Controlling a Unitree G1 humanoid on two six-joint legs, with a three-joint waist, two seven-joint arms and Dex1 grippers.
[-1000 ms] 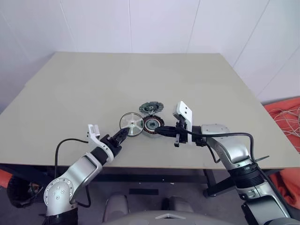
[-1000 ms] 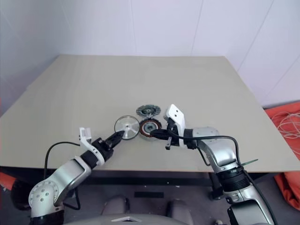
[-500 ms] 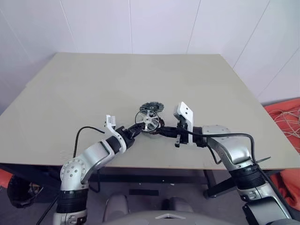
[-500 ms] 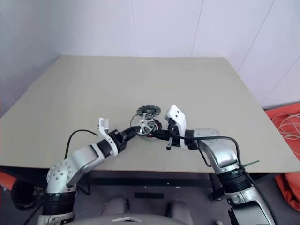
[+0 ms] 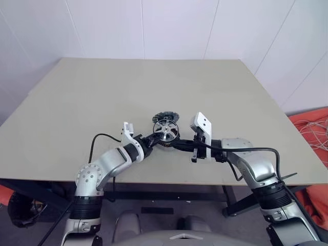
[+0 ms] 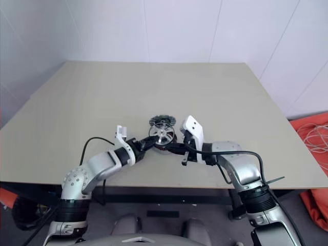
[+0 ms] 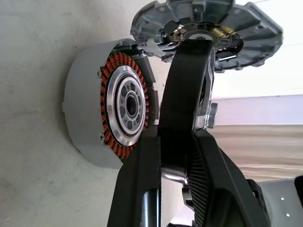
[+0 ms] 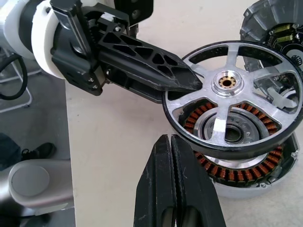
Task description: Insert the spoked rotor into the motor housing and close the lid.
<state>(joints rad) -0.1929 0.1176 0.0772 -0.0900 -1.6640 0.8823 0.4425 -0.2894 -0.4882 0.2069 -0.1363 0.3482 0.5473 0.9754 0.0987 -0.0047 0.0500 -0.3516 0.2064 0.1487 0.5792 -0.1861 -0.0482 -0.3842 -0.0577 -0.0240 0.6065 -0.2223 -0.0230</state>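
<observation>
The spoked rotor (image 8: 235, 109), a silver wheel with a dark rim, hangs tilted just over the motor housing (image 8: 227, 172). My left gripper (image 5: 154, 137) is shut on the rotor's rim, its fingers (image 8: 147, 61) reaching in from the left. The housing's copper windings and grey hub show through the spokes, and face-on in the left wrist view (image 7: 124, 104). The lid (image 5: 165, 116), a ribbed grey disc, lies on the table just behind the housing. My right gripper (image 5: 175, 145) is shut and empty, its tips close to the housing's right side.
The beige table (image 5: 102, 102) spreads wide around the parts, and its front edge runs just under both arms. An orange heap with white cord (image 5: 313, 134) lies on the floor to the right.
My left gripper has carried the rotor rightwards and forward, from beside the housing to just above it. The right gripper has stayed where it was.
</observation>
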